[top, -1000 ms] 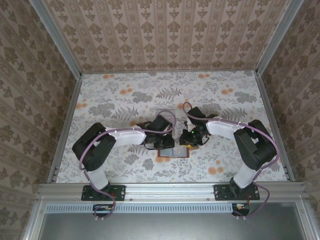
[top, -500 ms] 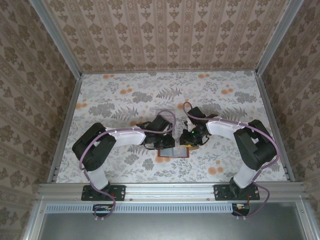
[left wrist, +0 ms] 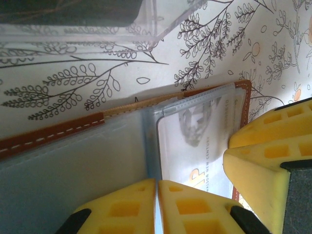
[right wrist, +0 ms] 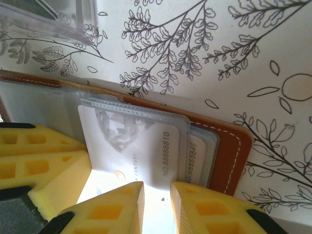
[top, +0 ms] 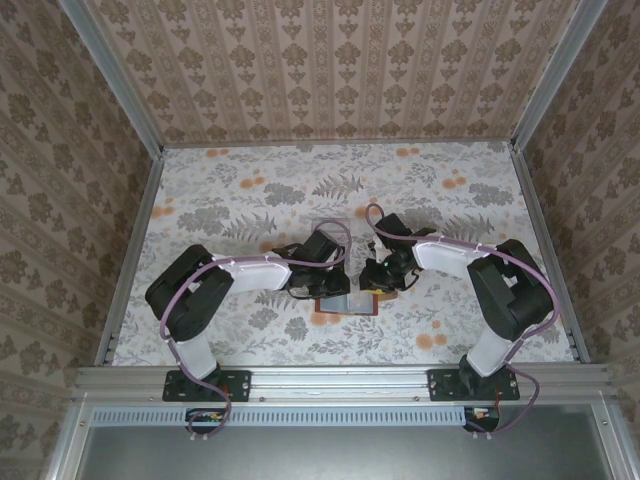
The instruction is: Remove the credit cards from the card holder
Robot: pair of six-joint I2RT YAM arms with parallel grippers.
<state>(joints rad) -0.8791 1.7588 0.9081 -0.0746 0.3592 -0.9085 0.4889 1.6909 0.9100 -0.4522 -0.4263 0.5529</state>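
The brown leather card holder (top: 347,304) lies open on the table between both arms; its stitched edge (left wrist: 48,134) and corner (right wrist: 229,151) show in the wrist views. A pale silver credit card (right wrist: 131,141) sits in the front clear pocket, also seen from the left wrist (left wrist: 195,141), and a second card (right wrist: 196,156) peeks out behind it. My left gripper (left wrist: 157,195) is slightly open over the holder's upright grey inner leaf, at the holder's left (top: 322,288). My right gripper (right wrist: 157,195) stands narrowly open over the front card's bare end, at the holder's right (top: 378,284).
A clear plastic tray (top: 333,228) stands just beyond the holder, its wall near both wrists (left wrist: 78,24) (right wrist: 48,19). The two grippers are close together: a right finger (left wrist: 263,161) and a left finger (right wrist: 39,161) each show in the other's view.
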